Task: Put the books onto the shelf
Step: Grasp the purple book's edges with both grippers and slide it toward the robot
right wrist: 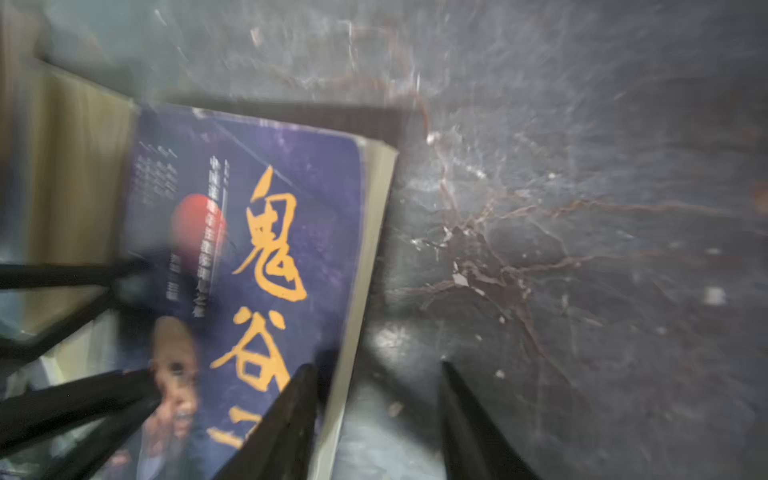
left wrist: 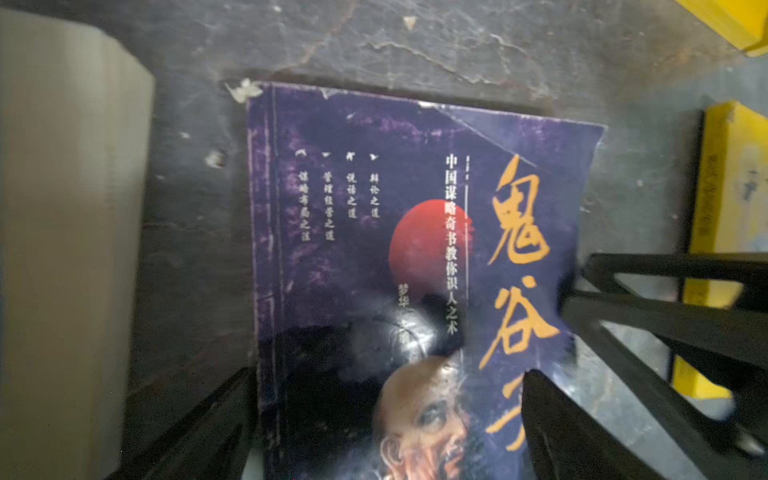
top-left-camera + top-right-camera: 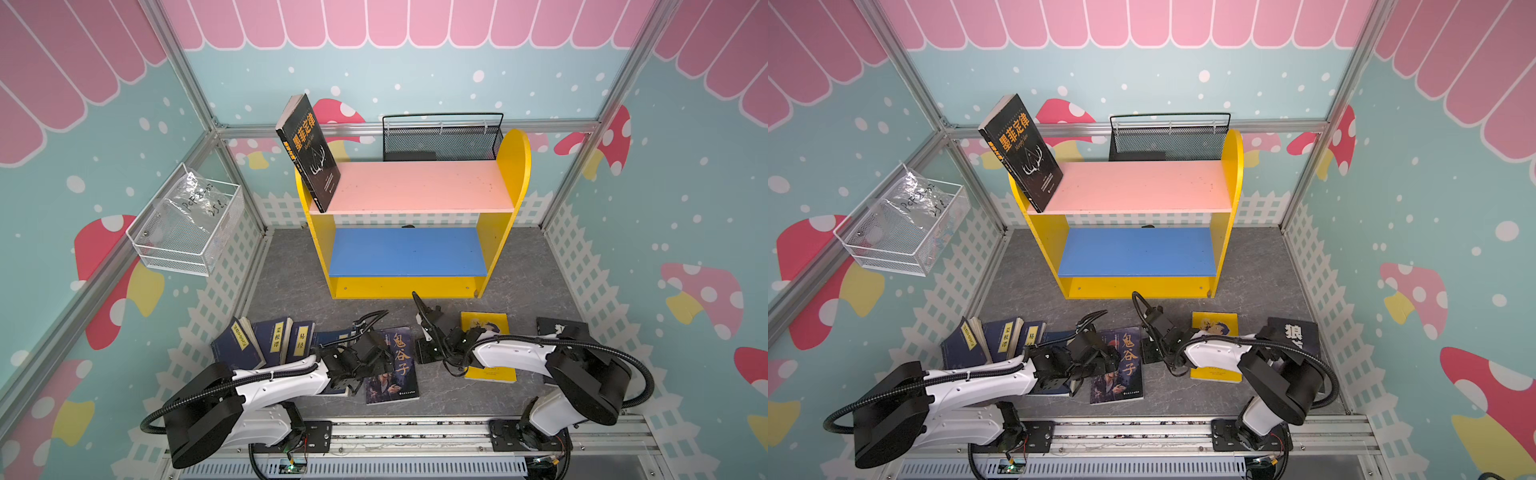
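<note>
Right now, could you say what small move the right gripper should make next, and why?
Probably lower the right gripper and close on the portrait book's page edge: the book lies flat on the floor, that edge sits between its open jaws, and the open left gripper hovers above.

I see grey marbled floor (image 3: 519, 270) right under my left claw (image 2: 386, 376) and right claw (image 1: 376, 368). Walls (image 3: 415, 75) beyond both claws are teal with white dots, red mushrooms, pink scallop trim up top and white fence print low. Aluminium frame posts (image 3: 189, 81) stand in the corners. A white wire basket (image 3: 174, 259) holding a clear bag (image 3: 195, 203) hangs well out past the left claw. A black mesh basket (image 3: 442, 141) sits far ahead at the back wall. Light is even.
</note>
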Controlling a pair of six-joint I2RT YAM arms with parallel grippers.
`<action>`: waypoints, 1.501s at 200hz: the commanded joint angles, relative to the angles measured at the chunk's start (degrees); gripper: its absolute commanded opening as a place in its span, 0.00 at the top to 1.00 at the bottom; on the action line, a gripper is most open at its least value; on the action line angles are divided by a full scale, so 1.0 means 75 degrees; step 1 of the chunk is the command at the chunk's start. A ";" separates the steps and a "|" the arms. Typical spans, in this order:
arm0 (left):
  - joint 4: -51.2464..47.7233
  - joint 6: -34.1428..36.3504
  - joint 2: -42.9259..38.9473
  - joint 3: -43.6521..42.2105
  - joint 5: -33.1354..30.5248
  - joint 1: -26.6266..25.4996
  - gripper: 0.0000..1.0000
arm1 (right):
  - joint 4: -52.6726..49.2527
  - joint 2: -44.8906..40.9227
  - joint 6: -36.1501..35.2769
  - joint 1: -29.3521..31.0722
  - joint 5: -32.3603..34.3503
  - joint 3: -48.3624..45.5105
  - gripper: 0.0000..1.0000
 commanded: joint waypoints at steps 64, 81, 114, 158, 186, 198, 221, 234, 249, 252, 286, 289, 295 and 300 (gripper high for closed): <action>0.3799 -0.0541 -0.1684 -0.1212 0.1415 0.0547 0.00 | 0.0027 0.1162 -0.0102 0.0110 -0.0275 -0.0023 0.73; 0.4287 -0.0728 -0.2024 -0.1428 0.1420 0.0637 0.00 | 0.0250 0.1182 -0.0192 0.0110 -0.0511 -0.0052 0.73; 0.4856 -0.0910 -0.2365 -0.1555 0.1391 0.0711 0.00 | 0.0424 0.1407 -0.0310 0.0110 -0.0883 0.0068 0.74; 0.6202 -0.1435 -0.2130 -0.1962 0.1454 0.0734 0.03 | 0.0496 0.1497 -0.0376 0.0109 -0.1008 0.0126 0.75; 0.5966 -0.1453 -0.2302 -0.1891 0.1374 0.0757 0.05 | 0.0519 0.1525 -0.0390 0.0104 -0.1040 0.0135 0.75; 0.5328 -0.1355 -0.2441 -0.1711 0.1335 0.0787 0.06 | 0.0514 0.1526 -0.0390 0.0104 -0.1041 0.0138 0.75; 0.3882 -0.1378 -0.2665 -0.1408 0.1130 0.0816 0.11 | 0.0525 0.1524 -0.0383 0.0110 -0.1033 0.0144 0.75; 0.3268 -0.1448 -0.2705 -0.1361 0.1034 0.0850 0.19 | 0.0523 0.1518 -0.0383 0.0110 -0.1033 0.0137 0.75; 0.2783 -0.1564 -0.2669 -0.1348 0.0865 0.0851 0.31 | 0.0519 0.1493 -0.0394 0.0110 -0.1033 0.0151 0.75; 0.2714 -0.1609 -0.2651 -0.1365 0.0818 0.0851 0.33 | 0.0521 0.1489 -0.0394 0.0110 -0.1033 0.0147 0.75; 0.2179 -0.1647 -0.2251 -0.1163 0.0625 0.0851 0.58 | 0.0569 0.1382 -0.0417 0.0108 -0.1093 0.0227 0.75; 0.2117 -0.1630 -0.2216 -0.1127 0.0618 0.0851 0.60 | 0.0566 0.1367 -0.0420 0.0109 -0.1102 0.0234 0.75; 0.2009 -0.1589 -0.2143 -0.1048 0.0611 0.0851 0.64 | 0.0567 0.1350 -0.0436 0.0110 -0.1117 0.0259 0.75; 0.1930 -0.1533 -0.2092 -0.0989 0.0601 0.0851 0.68 | 0.0569 0.1321 -0.0441 0.0110 -0.1115 0.0282 0.75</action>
